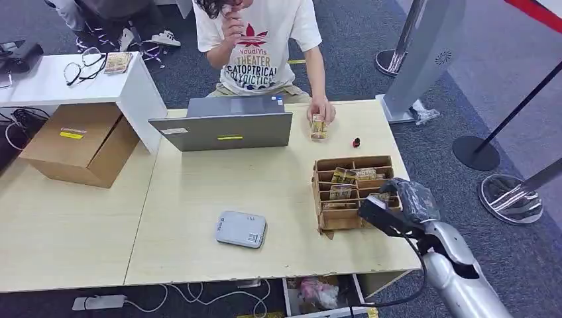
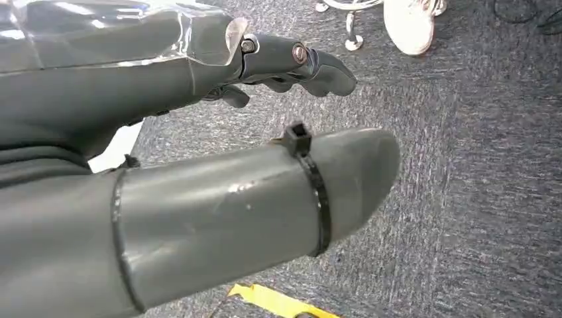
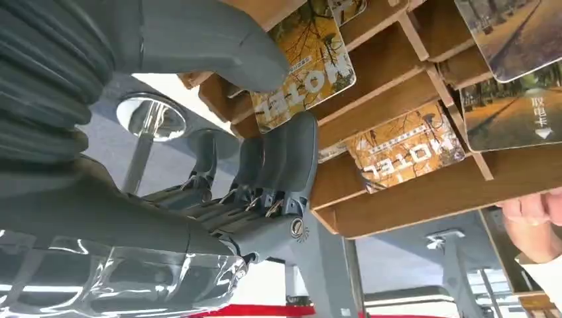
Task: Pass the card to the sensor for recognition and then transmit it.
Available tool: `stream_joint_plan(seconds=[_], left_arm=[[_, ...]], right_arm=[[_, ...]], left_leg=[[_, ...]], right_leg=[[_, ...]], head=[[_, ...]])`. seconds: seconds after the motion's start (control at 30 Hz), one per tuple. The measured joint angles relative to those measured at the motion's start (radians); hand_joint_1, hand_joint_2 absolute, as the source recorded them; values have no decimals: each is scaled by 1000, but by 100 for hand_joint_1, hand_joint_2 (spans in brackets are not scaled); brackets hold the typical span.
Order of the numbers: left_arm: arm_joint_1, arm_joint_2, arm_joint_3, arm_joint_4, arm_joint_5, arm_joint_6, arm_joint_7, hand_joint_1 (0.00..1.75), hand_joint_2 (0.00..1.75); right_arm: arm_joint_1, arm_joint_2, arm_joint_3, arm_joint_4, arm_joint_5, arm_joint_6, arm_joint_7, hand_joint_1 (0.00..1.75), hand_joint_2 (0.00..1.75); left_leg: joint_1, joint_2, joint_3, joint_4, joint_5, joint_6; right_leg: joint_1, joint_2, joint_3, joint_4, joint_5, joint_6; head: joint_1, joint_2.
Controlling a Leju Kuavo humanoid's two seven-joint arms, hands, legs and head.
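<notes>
Card (image 3: 306, 63) at the rack's (image 1: 351, 192) right end looks thin, stiff, slick: pinch its exposed edge, your right hand's (image 1: 397, 202) fingers (image 3: 281, 159) spread around it, unclosed.

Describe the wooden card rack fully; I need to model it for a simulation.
The card rack looks like thin brown wood or cardboard, split by slats into rows of open compartments. Several hold picture cards printed "MOTEL", leaning tilted. It sits flat on the pale table near its right edge, to the right of the grey sensor. The right robot hand reaches its near right corner.
</notes>
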Motion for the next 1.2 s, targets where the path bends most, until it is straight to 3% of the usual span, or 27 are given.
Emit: stream_joint_plan(seconds=[0.2, 0.63, 0.7, 0.87, 0.97, 1.0, 1.03, 1.07, 1.1, 1.2], left_arm=[[0, 0, 0, 0, 2, 0, 2, 0, 0], [0, 0, 0, 0, 2, 0, 3, 0, 0], [1, 0, 0, 0, 2, 0, 3, 0, 0], [1, 0, 0, 0, 1, 0, 3, 0, 0], [0, 0, 0, 0, 1, 0, 3, 0, 0], [0, 0, 0, 0, 1, 0, 3, 0, 0], [0, 0, 0, 0, 1, 0, 3, 0, 0], [0, 1, 0, 0, 0, 0, 3, 0, 0], [0, 1, 0, 0, 0, 0, 3, 0, 0], [0, 1, 0, 0, -1, 0, 3, 0, 0]], right_arm=[[-26, 7, 10, 22, 1, 10, -1, 148, 175], [-56, 10, 30, 53, -6, 13, -12, 159, 175], [-57, 10, 31, 56, -8, 13, -15, 169, 175], [-60, 10, 34, 59, -12, 11, -17, 164, 175], [-61, 10, 35, 59, -18, 10, -19, 143, 175], [-61, 9, 36, 59, -19, 8, -19, 79, 175], [-61, 9, 36, 59, -19, 7, -19, 79, 175], [-62, 9, 36, 58, -20, 7, -19, 23, 175], [-62, 9, 36, 58, -20, 7, -18, 9, 175], [-63, 8, 37, 58, -21, 6, -18, 2, 175]], left_leg=[[0, 0, 0, 0, 0, 0], [0, 0, 0, 0, 0, 0], [0, 0, 1, 0, 0, 0], [0, 0, 1, 0, 0, 0], [0, 0, 1, 0, 0, 0], [0, 0, 1, 0, 0, 0], [0, 0, 1, 0, 0, 0], [0, 0, 1, 0, 0, 0], [0, 0, 1, 0, 0, 0], [0, 0, 0, 0, 0, 0]], right_leg=[[0, 0, 0, 0, 0, 0], [0, 0, 0, 0, 0, 0], [0, 0, 0, 0, 0, 0], [0, 0, 0, 0, 0, 0], [0, 0, 0, 0, 0, 0], [0, 0, 0, 0, 0, 0], [0, 0, 0, 0, 0, 0], [0, 0, 0, 0, 0, 0], [0, 0, 0, 0, 0, 0], [0, 0, 0, 0, 0, 0]], head=[[0, 0], [0, 0], [0, 0], [0, 0], [0, 0], [0, 0], [0, 0], [0, 0], [0, 0], [0, 0]])
